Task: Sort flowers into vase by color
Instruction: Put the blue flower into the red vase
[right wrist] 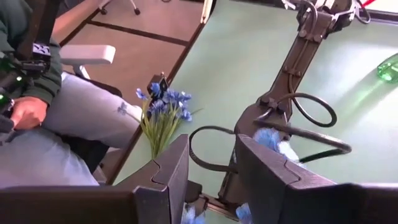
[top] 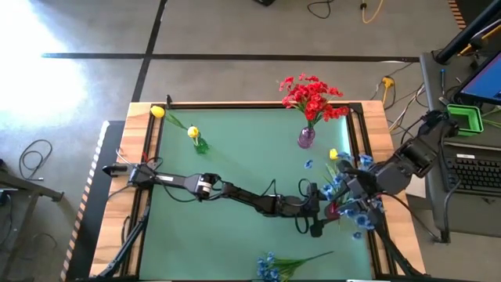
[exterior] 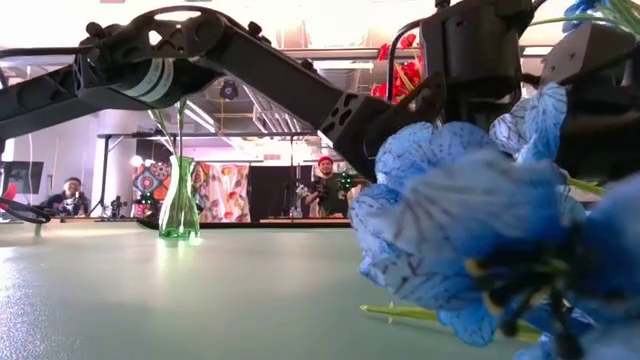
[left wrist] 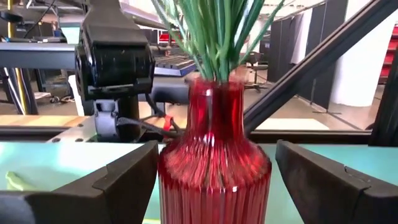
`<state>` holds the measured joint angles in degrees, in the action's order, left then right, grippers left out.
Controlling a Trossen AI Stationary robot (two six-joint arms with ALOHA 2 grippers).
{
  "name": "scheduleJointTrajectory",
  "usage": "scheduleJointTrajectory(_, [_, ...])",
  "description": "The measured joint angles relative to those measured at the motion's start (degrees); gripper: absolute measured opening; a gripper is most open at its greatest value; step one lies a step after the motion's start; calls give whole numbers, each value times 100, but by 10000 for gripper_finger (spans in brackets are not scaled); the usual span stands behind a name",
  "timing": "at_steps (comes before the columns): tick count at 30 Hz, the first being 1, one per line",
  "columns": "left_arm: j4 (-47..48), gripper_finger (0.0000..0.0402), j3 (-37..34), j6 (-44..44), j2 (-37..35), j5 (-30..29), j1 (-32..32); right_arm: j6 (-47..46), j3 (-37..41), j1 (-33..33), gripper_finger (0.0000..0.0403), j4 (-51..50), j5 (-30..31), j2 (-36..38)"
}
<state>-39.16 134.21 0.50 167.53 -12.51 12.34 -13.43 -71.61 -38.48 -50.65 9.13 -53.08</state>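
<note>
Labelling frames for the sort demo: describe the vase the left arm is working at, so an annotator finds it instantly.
On the green table mat, go to its right edge, where both dark arms meet. Between the open fingers of the left gripper stands a ribbed red glass vase holding green stems; the purple vase holds red flowers, the green vase a yellow one.

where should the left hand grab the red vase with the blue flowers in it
Grip the red vase across its ribbed body, below the narrow neck, coming in level from the side. The stems fan out above the neck, blocking a top approach. The left hand already has a finger on each side of the body, apart from it.
</note>
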Motion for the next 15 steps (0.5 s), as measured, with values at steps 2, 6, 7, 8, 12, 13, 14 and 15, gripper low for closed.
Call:
scheduleJointTrajectory(2, [180, 309, 0, 3, -62, 0, 2, -2, -75, 0, 125, 4, 0, 2])
scheduleJointTrajectory(6, [968, 309, 0, -57, -286, 0, 4, -2, -213, -1, 125, -19, 2, 13])
scheduleJointTrajectory(7, [1222, 309, 0, -80, -359, 0, 4, -1, -245, -1, 125, -13, 2, 13])
scheduleJointTrajectory(8, [1422, 309, 0, -89, -437, 0, 4, 3, -273, 0, 125, -10, 2, 13])
scheduleJointTrajectory(12, [2536, 309, 2, -99, -675, -6, 4, 26, -305, 0, 125, -16, 2, 13])
scheduleJointTrajectory(13, [2771, 309, 2, -104, -715, -23, 4, 60, -305, -1, 125, -20, 2, 13])
scheduleJointTrajectory(14, [3016, 309, 1, -104, -730, -42, 4, 67, -305, -1, 125, -19, 2, 11])
scheduleJointTrajectory(15, [3128, 309, 0, -104, -736, -48, 4, 70, -305, 0, 125, -20, 2, 11])
